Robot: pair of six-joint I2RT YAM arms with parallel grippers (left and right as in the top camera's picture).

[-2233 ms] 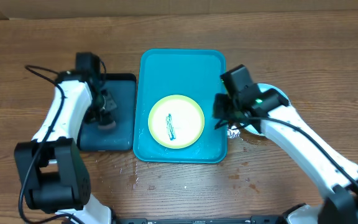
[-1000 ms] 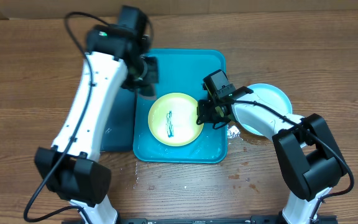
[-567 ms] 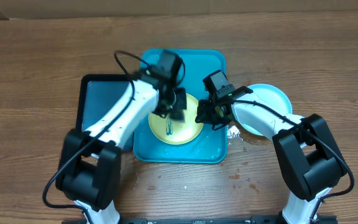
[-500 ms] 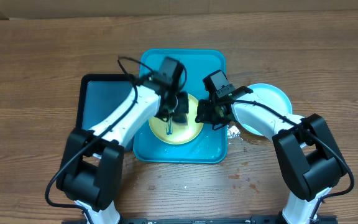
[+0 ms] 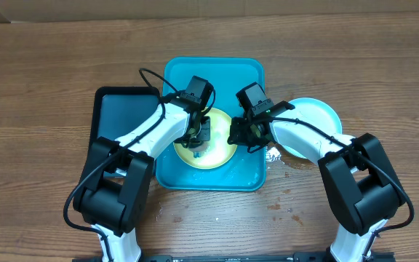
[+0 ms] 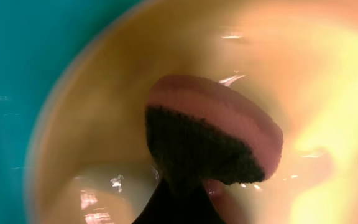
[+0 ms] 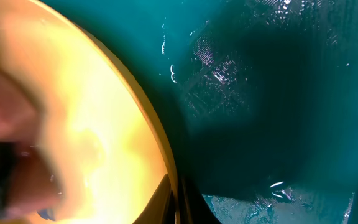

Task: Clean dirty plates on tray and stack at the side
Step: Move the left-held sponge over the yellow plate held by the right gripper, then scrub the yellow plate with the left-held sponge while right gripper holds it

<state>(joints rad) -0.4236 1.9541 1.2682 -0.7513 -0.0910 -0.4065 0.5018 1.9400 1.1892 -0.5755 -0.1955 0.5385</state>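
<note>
A yellow-green rimmed plate (image 5: 222, 151) lies in the turquoise tray (image 5: 246, 76). My left gripper (image 5: 199, 135) is over the plate's middle, shut on a pink sponge with a dark scrub face (image 6: 219, 127), which is pressed on the wet plate (image 6: 98, 130). The smear is partly hidden under the gripper. My right gripper (image 5: 237, 137) is shut on the plate's right rim; the rim (image 7: 157, 149) runs between its fingers (image 7: 174, 200). A light blue plate (image 5: 315, 116) lies on the table right of the tray. A third plate does not show.
A black tray (image 5: 118, 116) lies against the turquoise tray's left side. A small crumpled shiny scrap (image 5: 273, 154) and water drops lie by the tray's right front corner. The tray floor (image 7: 266, 93) is wet.
My left arm has swung from the black tray across to the plate and set the sponge on it. My right gripper moved onto the plate's rim and has stayed there.
</note>
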